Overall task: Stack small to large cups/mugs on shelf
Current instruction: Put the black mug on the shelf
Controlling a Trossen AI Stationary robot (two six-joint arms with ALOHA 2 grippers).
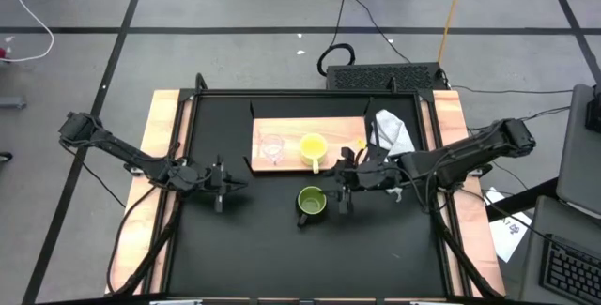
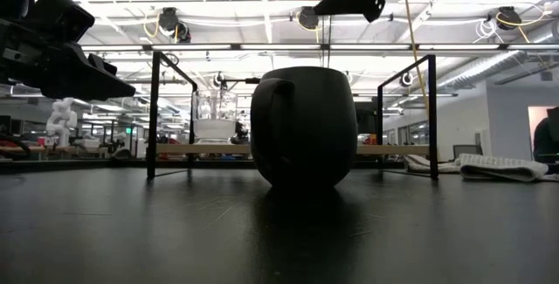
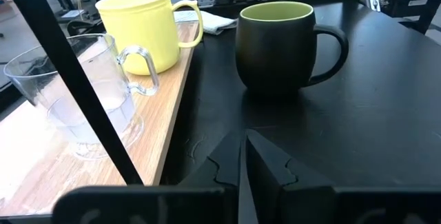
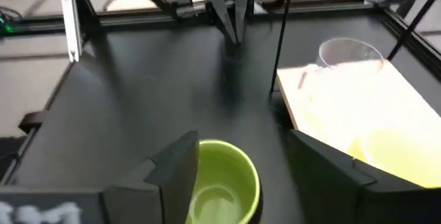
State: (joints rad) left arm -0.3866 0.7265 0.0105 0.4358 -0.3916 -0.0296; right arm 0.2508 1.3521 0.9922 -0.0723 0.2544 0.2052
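We hovered the right claw [image 4: 238,172], fingers apart, above the olive-green mug [image 1: 312,202] on the table [image 1: 244,249] just beside the shelf [image 1: 286,129] — a finger could clip its rim and tip it — while the left claw [image 1: 222,185] waited together.

The robot has two arms, both black throughout, built of slim links joined by bulkier blocky joints. The left arm [image 1: 122,152] and the right arm [image 1: 460,155] each end in a two-fingered tool. The left tool [image 3: 242,156] has flat, matte black fingers tapering to points, with stepped notches along their inner edges. The right tool [image 4: 238,176] has broader, angular dark fingers. Thin black cables run along the arms.
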